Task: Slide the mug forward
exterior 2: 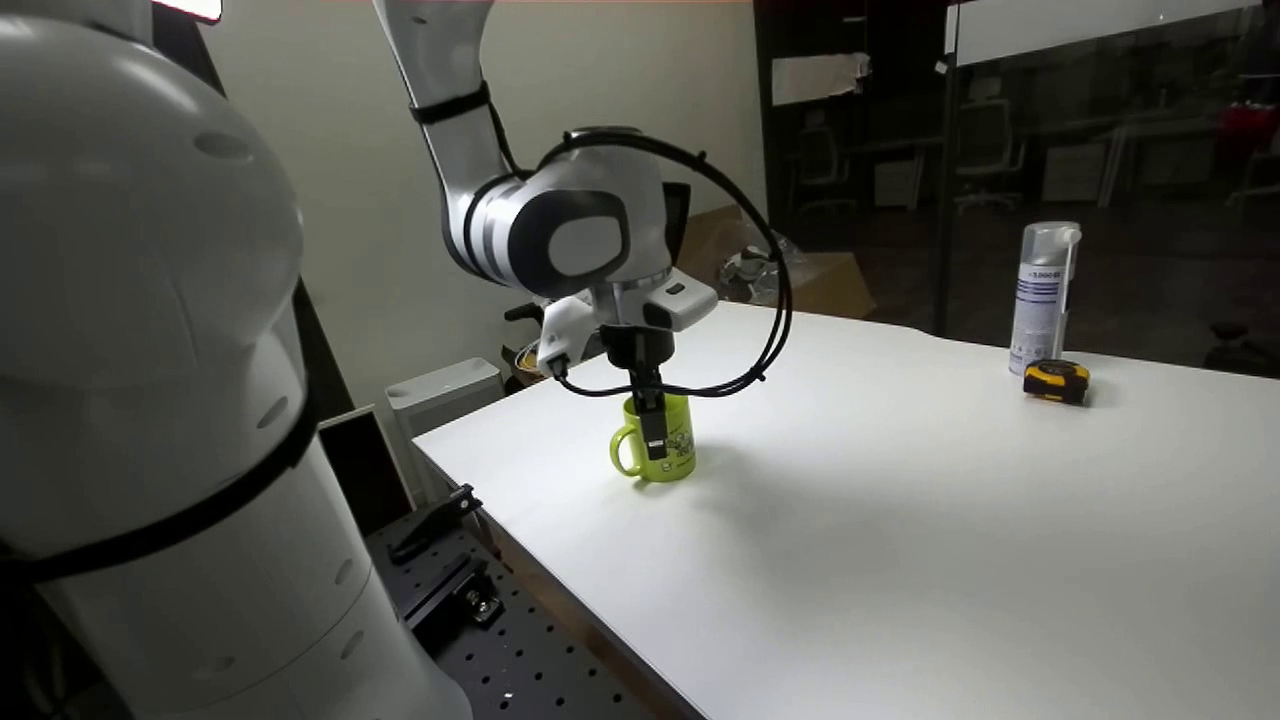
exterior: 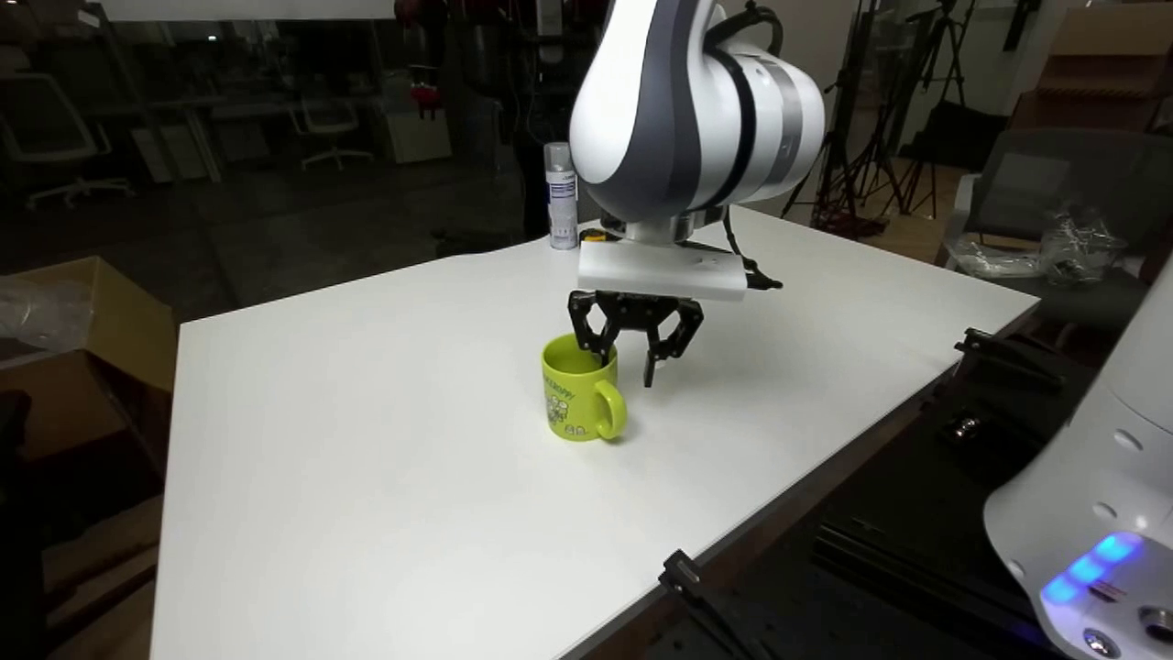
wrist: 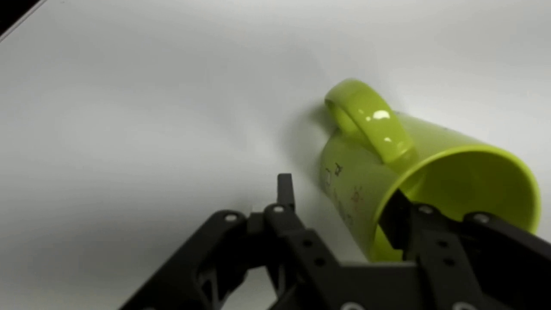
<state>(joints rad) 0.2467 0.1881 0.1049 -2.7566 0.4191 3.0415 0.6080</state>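
Observation:
The lime mug stands upright on the white table, with its loop handle on the side. It also shows in an exterior view, partly behind the gripper, and in the wrist view. My gripper is open and straddles the mug's wall. One finger reaches inside the mug's mouth and its tip is hidden there. The other finger is outside, with a gap to the wall, as the wrist view shows at the gripper. In an exterior view the gripper points down in front of the mug.
A spray can stands at the table's far edge, also seen in an exterior view. A yellow-black tape measure lies next to it. The white table ends near the robot base. A cardboard box stands beyond the table.

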